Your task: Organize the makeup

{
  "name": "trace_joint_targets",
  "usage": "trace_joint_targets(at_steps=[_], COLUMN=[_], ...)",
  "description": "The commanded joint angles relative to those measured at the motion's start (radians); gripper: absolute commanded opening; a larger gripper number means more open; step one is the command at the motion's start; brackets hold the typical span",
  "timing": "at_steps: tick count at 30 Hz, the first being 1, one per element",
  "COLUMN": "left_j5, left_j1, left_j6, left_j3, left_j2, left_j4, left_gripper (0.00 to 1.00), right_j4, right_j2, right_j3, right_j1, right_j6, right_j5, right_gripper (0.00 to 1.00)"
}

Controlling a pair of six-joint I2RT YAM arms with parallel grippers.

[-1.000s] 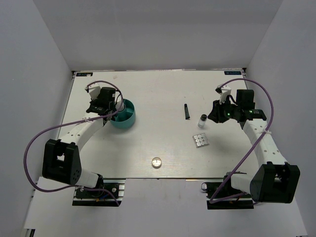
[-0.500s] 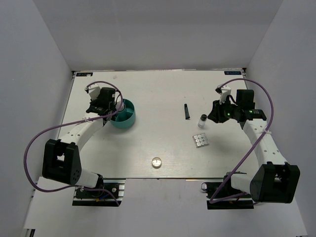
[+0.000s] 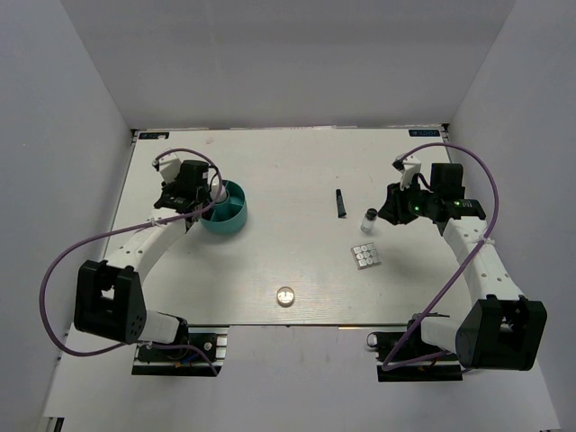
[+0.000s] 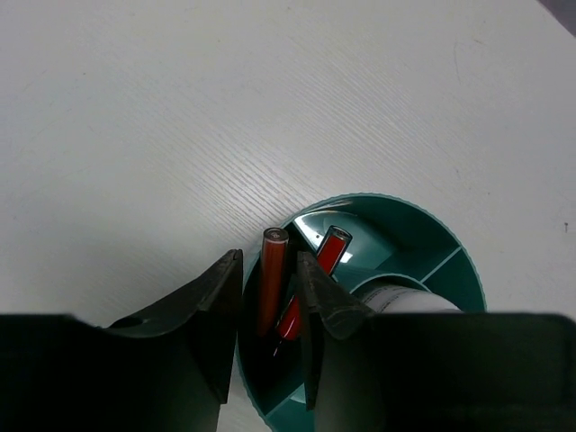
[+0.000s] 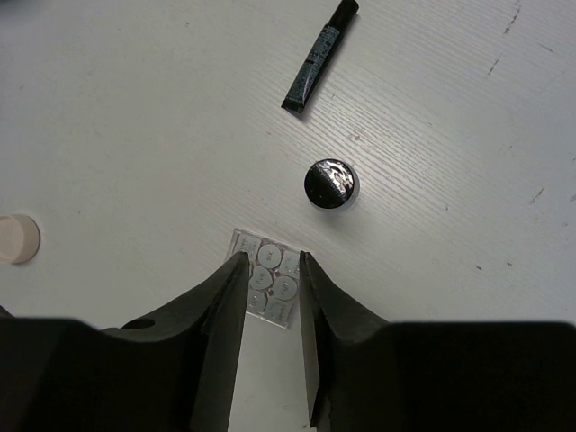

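Observation:
My left gripper (image 3: 207, 193) hovers over the near-left rim of the teal holder (image 3: 236, 219). In the left wrist view its jaws (image 4: 268, 261) are apart, with a red pencil (image 4: 271, 281) standing between them untouched. A second red pencil (image 4: 329, 249) and a white bottle (image 4: 409, 300) sit in the holder (image 4: 423, 236). My right gripper (image 3: 392, 206) is open and empty, held above the table. Below it lie the grey-panned palette (image 5: 267, 285), a small black-capped bottle (image 5: 329, 183) and the black tube (image 5: 318, 56). In the top view these are the palette (image 3: 365, 257), bottle (image 3: 368, 219), tube (image 3: 341, 203) and round clear jar (image 3: 286, 294).
The white table (image 3: 288, 171) is walled in white on three sides. The jar also shows at the left edge of the right wrist view (image 5: 16, 238). Purple cables loop beside both arms.
My left gripper has shifted slightly back and left over the holder's rim. The right arm and the loose items have not moved.

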Motion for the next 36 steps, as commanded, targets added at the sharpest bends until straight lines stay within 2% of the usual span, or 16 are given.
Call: trace_joint_targets(at_steps=[1, 5, 7, 10, 13, 17, 19, 24, 27, 36], left_j5=[-0.007, -0.013, -0.001, 0.091, 0.243, 0.472, 0.536, 0.831, 0.918, 1.002], left_j1=[-0.005, -0.005, -0.005, -0.005, 0.004, 0.005, -0.008, -0.008, -0.008, -0.008], left_j6=[-0.005, 0.024, 0.044, 0.096, 0.133, 0.153, 0.153, 0.142, 0.119, 0.082], left_j3=[0.028, 0.049, 0.057, 0.066, 0.068, 0.051, 0.049, 0.007, -0.042, -0.167], left_j2=[-0.083, -0.172, -0.241, -0.328, -0.391, -0.44, -0.449, -0.48, -0.523, -0.601], left_j4=[-0.013, -0.028, -0.056, -0.093, -0.14, -0.188, -0.205, -0.209, -0.194, -0.205], left_gripper=[0.42, 0.52, 0.63, 0.77, 0.85, 0.89, 0.9, 0.9, 0.92, 0.93], right_j4=[-0.003, -0.014, -0.016, -0.022, -0.034, -0.046, -0.046, -0.043, -0.043, -0.005], right_j2=[-0.006, -0.01, -0.011, -0.005, 0.009, 0.035, 0.044, 0.107, 0.148, 0.26], right_j3=[0.021, 0.026, 0.03, 0.042, 0.062, 0.082, 0.087, 0.102, 0.11, 0.125], right_j1=[-0.003, -0.003, -0.003, -0.003, 0.0, 0.005, 0.011, 0.049, 0.077, 0.135], right_j6=[-0.017, -0.035, -0.045, -0.06, -0.078, -0.117, -0.138, -0.147, -0.144, -0.118], right_j5=[-0.01, -0.022, -0.029, -0.041, -0.049, -0.049, -0.032, 0.086, 0.149, 0.266], right_gripper=[0.36, 0.42, 0.47, 0.55, 0.62, 0.68, 0.68, 0.69, 0.7, 0.7])
